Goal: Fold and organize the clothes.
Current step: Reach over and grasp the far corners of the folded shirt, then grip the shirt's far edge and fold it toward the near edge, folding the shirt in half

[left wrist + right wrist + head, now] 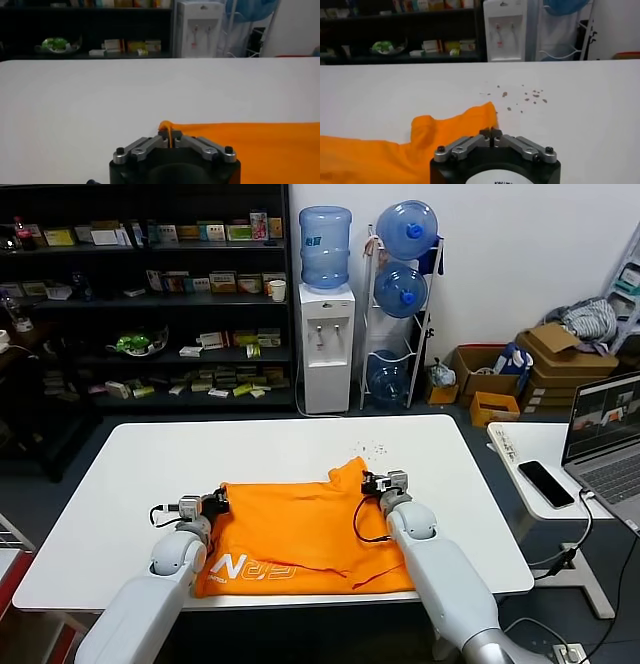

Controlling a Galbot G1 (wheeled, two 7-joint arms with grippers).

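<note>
The orange T-shirt (300, 534) lies along the worktop's (120, 474) near edge, between both grippers, left gripper (216, 505) fingers pinching its far left corner, right gripper (373, 483) fingers closed beside its sleeve.

Bare table (130, 474) all round T-shirt (300, 529); crumbs (375, 450) beyond its far edge.

You are looking at a white table (120, 474) that is carrying the orange T-shirt (300, 534), which is lying spread near the front edge, lettering showing. Small dark specks (522, 96) are sitting on the bare top just beyond its sleeve.
</note>
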